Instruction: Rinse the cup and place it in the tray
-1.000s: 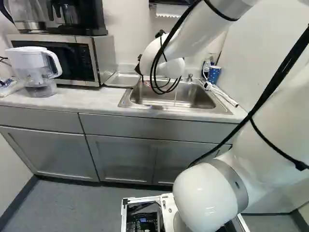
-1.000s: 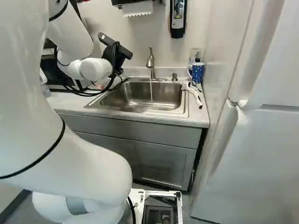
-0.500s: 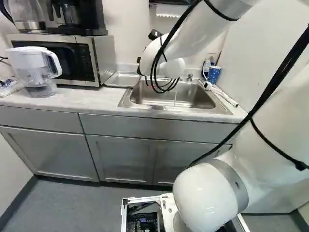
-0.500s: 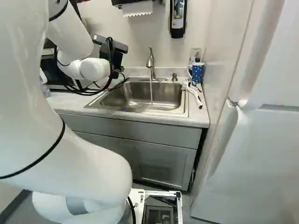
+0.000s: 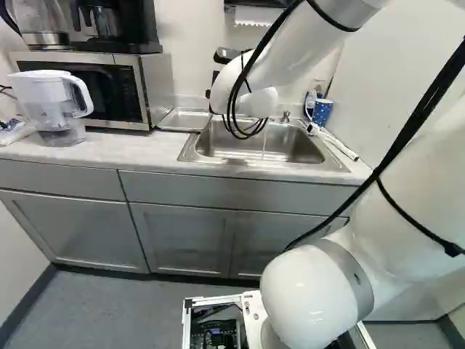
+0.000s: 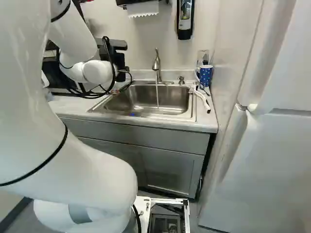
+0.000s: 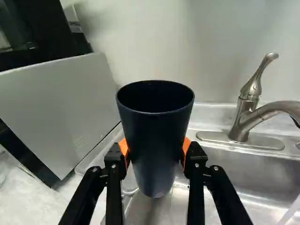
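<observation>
Change: the black pincer (image 6: 121,60) has turned at the wrist; its housing, sloped in the earlier right base view, now sits nearly level. It carries the dark cup (image 7: 154,136) along. The base has kept its position.

Nearest: my lowest joint (image 5: 316,298) stands at the foot of both base views, beside a white open frame (image 6: 182,213). Beyond the frame stand grey cabinets (image 5: 182,236) under a pale tabletop (image 5: 94,161). At the right of the right base view is a white door (image 6: 272,160).

Pincer state: both orange pads (image 7: 186,149) press the cup from opposite sides. The cup is held mouth up, between my fingers, near the side of the sink (image 6: 141,99) toward the tray. The base views do not show it clearly.

Sink area: the metal tray (image 5: 185,119) lies on the tabletop, between the sink and the microwave (image 5: 149,91). A clear pitcher (image 5: 54,113) with a white handle stands in front of the microwave. At the other side of the sink lies a white brush (image 6: 201,98), with a blue dotted mug (image 6: 206,75) upright behind it.

Rear: the faucet (image 6: 156,65) stands at the back rim; a thin stream of water (image 6: 157,94) runs from it into the sink. On the wall above are a soap dispenser (image 6: 184,19) and a paper towel (image 6: 143,8).
</observation>
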### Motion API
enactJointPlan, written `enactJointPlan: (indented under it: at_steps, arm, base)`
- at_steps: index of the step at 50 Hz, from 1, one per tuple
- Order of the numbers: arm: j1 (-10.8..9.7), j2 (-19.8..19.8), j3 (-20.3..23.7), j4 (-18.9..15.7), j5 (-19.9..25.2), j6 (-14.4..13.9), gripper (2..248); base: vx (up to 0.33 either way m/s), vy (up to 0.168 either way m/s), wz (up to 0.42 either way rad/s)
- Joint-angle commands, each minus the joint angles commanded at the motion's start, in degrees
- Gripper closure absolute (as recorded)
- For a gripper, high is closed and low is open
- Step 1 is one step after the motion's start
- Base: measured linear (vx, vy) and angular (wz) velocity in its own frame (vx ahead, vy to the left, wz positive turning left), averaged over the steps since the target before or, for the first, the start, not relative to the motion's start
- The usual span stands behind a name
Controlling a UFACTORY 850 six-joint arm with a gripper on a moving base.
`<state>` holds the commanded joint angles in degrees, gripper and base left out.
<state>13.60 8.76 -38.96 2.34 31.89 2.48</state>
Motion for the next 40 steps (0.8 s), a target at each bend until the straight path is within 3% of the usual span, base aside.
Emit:
enactJointPlan:
  at_steps: [9,26,40]
  arm:
    - [0.0,0.0,0.0,0.0,0.0,-5.4,126]
    - [0.4,-3.6,-3.3,0.0,0.0,-5.4,126]
    - [1.9,-7.0,-6.7,0.0,0.0,-5.4,126]
  base:
    - [0.000,0.000,0.000]
    - [0.000,0.000,0.000]
    - [0.000,0.000,0.000]
